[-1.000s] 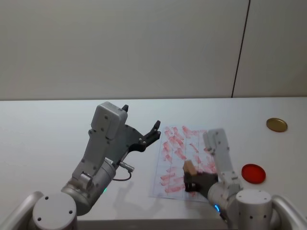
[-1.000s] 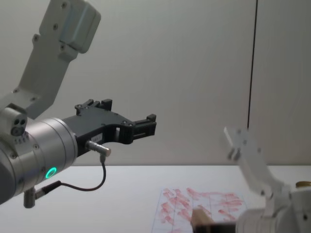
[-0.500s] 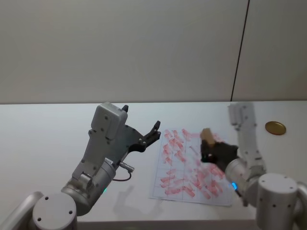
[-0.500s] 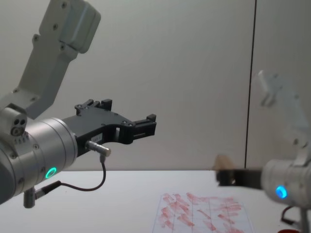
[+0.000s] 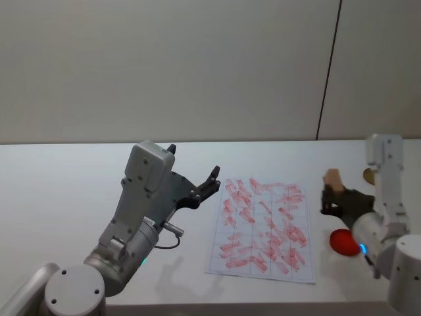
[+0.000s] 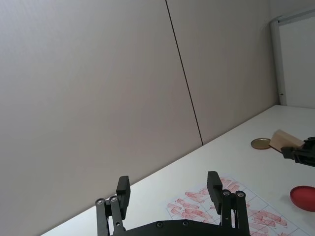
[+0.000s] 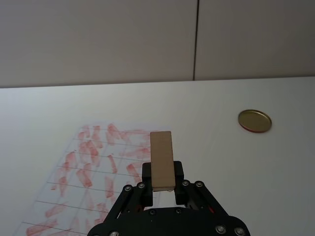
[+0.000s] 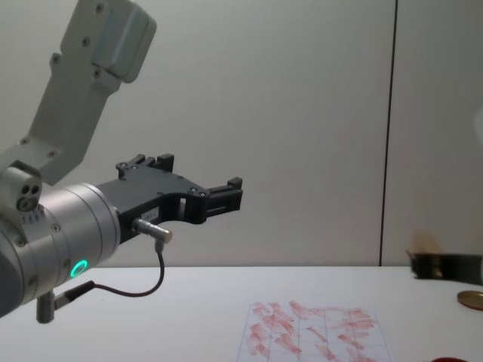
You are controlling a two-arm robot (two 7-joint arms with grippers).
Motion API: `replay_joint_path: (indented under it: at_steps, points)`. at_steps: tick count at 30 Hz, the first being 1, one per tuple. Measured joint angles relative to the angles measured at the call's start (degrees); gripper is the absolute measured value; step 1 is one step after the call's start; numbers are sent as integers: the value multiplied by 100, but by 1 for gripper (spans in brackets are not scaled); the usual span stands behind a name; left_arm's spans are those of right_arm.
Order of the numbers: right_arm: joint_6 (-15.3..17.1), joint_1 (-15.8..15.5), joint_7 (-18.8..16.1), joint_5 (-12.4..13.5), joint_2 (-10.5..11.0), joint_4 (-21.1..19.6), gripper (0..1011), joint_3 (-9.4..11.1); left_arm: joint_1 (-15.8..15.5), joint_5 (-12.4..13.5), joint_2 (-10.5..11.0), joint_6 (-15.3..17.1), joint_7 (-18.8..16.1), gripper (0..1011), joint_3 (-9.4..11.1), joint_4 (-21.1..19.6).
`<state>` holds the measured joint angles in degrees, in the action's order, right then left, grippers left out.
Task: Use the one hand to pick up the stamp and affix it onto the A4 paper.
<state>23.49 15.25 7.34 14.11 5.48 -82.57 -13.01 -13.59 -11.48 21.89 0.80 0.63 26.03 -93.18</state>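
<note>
My right gripper (image 5: 333, 196) is shut on the stamp (image 5: 333, 179), a pale wooden block that sticks up between the black fingers (image 7: 147, 173). It hangs above the table just past the right edge of the A4 paper (image 5: 263, 224), near a red round pad (image 5: 345, 242). The right wrist view shows the stamp (image 7: 162, 160) upright in the jaws, with the paper (image 7: 98, 162) covered in red prints below. In the chest view the stamp (image 8: 423, 243) and right gripper (image 8: 438, 265) sit at the right edge. My left gripper (image 5: 193, 160) is parked, open and raised left of the paper.
A flat gold disc (image 7: 254, 120) lies on the white table beyond the paper's far right corner. The red round pad (image 6: 302, 196) lies right of the paper's near half. The big left arm (image 8: 68, 226) fills the left side of the table.
My right gripper has carried the stamp up from the paper's near edge and off to the right, past the paper's edge. The left arm has not moved.
</note>
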Motion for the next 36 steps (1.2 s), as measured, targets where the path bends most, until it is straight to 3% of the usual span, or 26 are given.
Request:
replay_joint_path:
  at_steps: [11,31,36]
  points:
    - [89,67,105,50,134,557,219,227,0,0,0,0,0,993,0,0]
    - [280,221,-153,119,115,1427,222,286,0,0,0,0,0,993,0,0]
    - [286,223,-203,138,104,1484,332,285,0,0,0,0,0,993,0,0]
